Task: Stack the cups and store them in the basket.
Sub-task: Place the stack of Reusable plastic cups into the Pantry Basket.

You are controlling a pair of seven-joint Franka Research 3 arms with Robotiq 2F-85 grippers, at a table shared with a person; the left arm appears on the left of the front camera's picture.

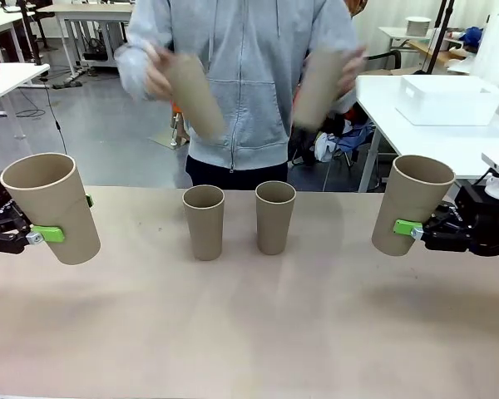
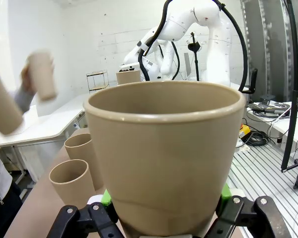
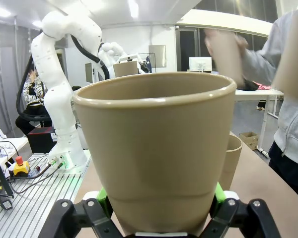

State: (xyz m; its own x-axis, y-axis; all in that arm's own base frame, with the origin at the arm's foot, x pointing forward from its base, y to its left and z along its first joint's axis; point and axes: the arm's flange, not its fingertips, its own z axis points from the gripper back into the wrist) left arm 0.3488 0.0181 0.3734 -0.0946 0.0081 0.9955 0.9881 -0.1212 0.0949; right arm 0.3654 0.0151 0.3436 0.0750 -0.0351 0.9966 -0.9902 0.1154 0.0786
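My worktop (image 1: 249,332) is plain tan, with bare surface along its near edge and between my arms. My left pincer (image 1: 66,218) clamps a tilted cup (image 1: 46,195) at the left edge. My right pincer (image 1: 422,219) grips another cup (image 1: 416,199) at the right edge. A third cup (image 1: 204,221) and a fourth cup (image 1: 274,216) stand upright mid-worktop, close together but apart. Across the worktop, a person (image 1: 249,75) raises two blurred cups (image 1: 195,96). The basket (image 1: 449,100) sits on a white table (image 1: 382,87) behind, far right.
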